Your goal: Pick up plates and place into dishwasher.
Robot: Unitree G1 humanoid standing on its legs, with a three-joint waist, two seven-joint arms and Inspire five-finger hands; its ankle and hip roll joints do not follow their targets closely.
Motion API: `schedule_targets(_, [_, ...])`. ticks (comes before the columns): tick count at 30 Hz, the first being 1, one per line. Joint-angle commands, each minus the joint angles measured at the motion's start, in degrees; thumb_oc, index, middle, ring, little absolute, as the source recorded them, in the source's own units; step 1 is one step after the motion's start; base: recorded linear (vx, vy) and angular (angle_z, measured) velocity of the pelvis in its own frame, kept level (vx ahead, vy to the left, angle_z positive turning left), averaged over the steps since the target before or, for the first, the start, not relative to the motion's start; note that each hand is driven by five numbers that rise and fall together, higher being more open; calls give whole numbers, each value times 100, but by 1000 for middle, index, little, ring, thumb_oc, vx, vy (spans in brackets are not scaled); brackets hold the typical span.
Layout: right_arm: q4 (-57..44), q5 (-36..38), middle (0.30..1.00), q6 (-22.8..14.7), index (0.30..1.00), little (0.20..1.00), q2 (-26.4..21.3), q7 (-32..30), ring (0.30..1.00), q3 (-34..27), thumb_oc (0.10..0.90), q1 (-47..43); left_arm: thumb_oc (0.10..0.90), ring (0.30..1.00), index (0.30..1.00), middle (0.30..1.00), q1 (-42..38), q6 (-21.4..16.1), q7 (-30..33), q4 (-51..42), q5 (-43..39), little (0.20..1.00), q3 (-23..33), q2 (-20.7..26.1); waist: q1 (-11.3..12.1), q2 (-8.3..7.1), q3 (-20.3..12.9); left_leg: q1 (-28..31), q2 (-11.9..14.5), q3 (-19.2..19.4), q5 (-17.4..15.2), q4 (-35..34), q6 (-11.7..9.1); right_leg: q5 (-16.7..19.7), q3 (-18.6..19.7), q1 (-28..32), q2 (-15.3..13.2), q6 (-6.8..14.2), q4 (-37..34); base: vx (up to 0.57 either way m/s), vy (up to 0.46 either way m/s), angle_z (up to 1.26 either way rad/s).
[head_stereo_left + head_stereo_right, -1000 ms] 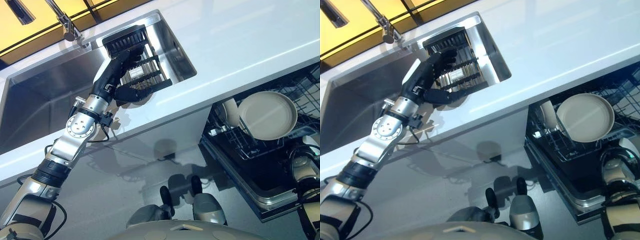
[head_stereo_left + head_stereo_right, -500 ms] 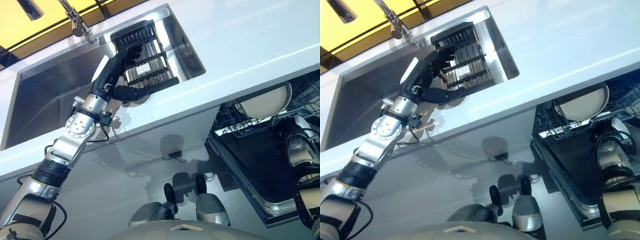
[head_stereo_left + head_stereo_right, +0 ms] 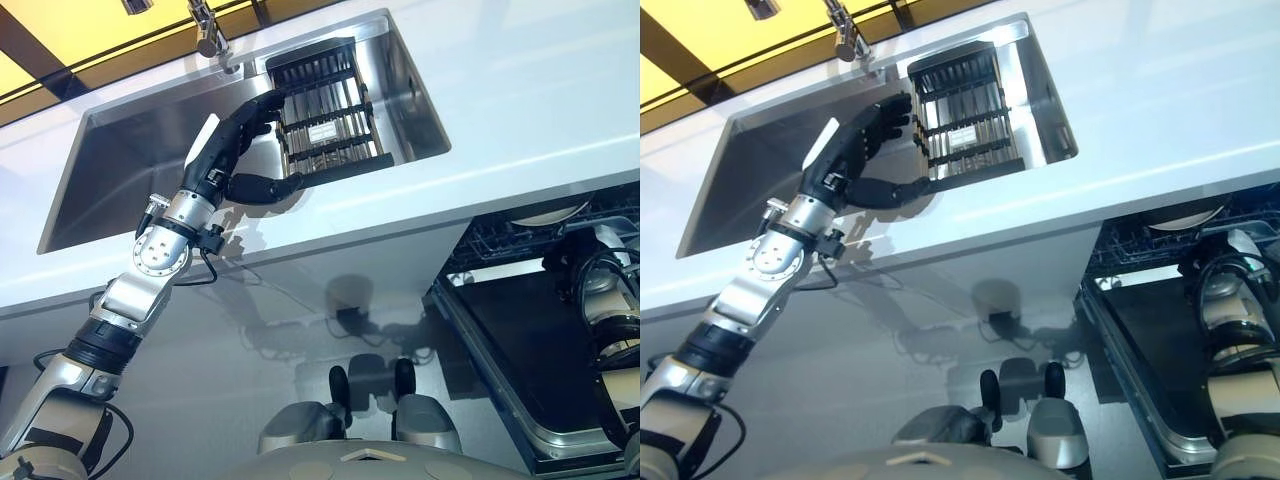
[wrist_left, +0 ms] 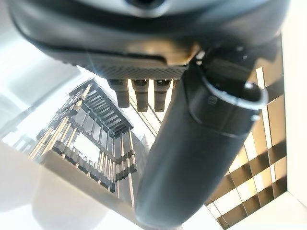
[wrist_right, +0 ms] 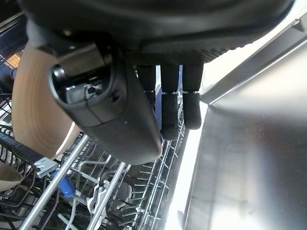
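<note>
The left hand (image 3: 228, 150) is raised over the steel sink (image 3: 120, 165) set into the white counter (image 3: 520, 90), its fingers (image 3: 885, 118) spread loosely and its thumb standing apart, holding nothing. Just beside the fingertips, at the sink's right end, sits a dark slatted rack (image 3: 328, 120) (the faucet (image 3: 207, 25) stands behind it). Lower right, under the counter's edge, the open dishwasher (image 3: 520, 370) shows its wire rack (image 5: 120, 191), where a beige plate (image 5: 36, 115) stands on edge. The right hand (image 5: 144, 86) is closed at the wire rack's front edge, pushing the rack in.
</note>
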Motion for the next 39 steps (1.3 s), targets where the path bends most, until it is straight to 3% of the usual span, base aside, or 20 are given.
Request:
schedule_targets(1, [-478,147,300,-812,300,200,-73,-295,300,465,100,-1077,800,900,900,900,-259,-797,13,-161,-78,900,98,111,355,-486,-770,-89,-237,-25,-634,262,-84,-843,203,-156,112,227,685,53,-2,2])
schedule_targets(6, [-541,31,300,-817,300,200,-68,-231,300,446,100,-932,800,900,900,900,-212,-866,-114,-132,-103,900,130,91,348,-574,-826,-47,-215,-16,-665,249,-71,-852,227,-117,138,235,670,19,0,0])
schedule_targets(13, [-1246,-118,300,-626,300,200,-58,17,300,196,100,23,800,900,900,900,-60,-835,-221,-167,-111,900,261,17,129,-767,-839,54,-123,175,-751,252,-44,-843,374,-100,192,288,684,10,14,-3])
schedule_targets(14, [-1500,-17,571,-463,571,516,-35,199,571,32,416,383,800,900,900,900,-8,-820,-227,-159,-107,900,321,-17,35,-833,-827,96,-91,248,-785,262,-33,-840,436,-88,204,307,690,19,42,-10])
schedule_targets(15, [-1621,67,900,-335,900,900,-21,383,900,-50,800,557,800,900,900,900,22,-822,-215,-154,-72,900,346,-40,-14,-859,-820,115,-79,282,-798,260,-29,-838,468,-90,210,319,695,15,37,-9])
schedule_targets(19, [-1990,396,900,-63,900,900,26,824,900,-386,800,1173,800,900,900,900,111,-832,-201,-104,-12,900,443,-137,-179,-938,-818,186,-26,417,-813,222,-31,-820,569,-89,242,348,680,2,51,-24])
schedule_targets(25, [-2654,286,900,-103,900,900,76,981,900,-1159,800,2261,800,900,900,900,241,-883,-150,59,36,900,600,-302,-522,-1063,-845,287,67,735,-865,249,-29,-784,763,-93,307,402,659,-5,63,-21])
schedule_targets(30, [-3328,171,900,-302,900,900,332,1098,900,-1890,800,3219,800,900,900,900,363,-923,-135,244,135,900,799,-514,-872,-1181,-905,346,121,1016,-924,309,-15,-720,901,-112,321,468,611,-22,53,-21])
schedule_targets(39, [-3546,221,900,-569,900,900,657,884,900,-2425,800,3883,800,900,900,900,325,-1013,-185,393,120,900,922,-527,-1144,-1287,-951,379,149,1223,-987,363,2,-636,1036,-160,337,545,584,-18,23,-13])
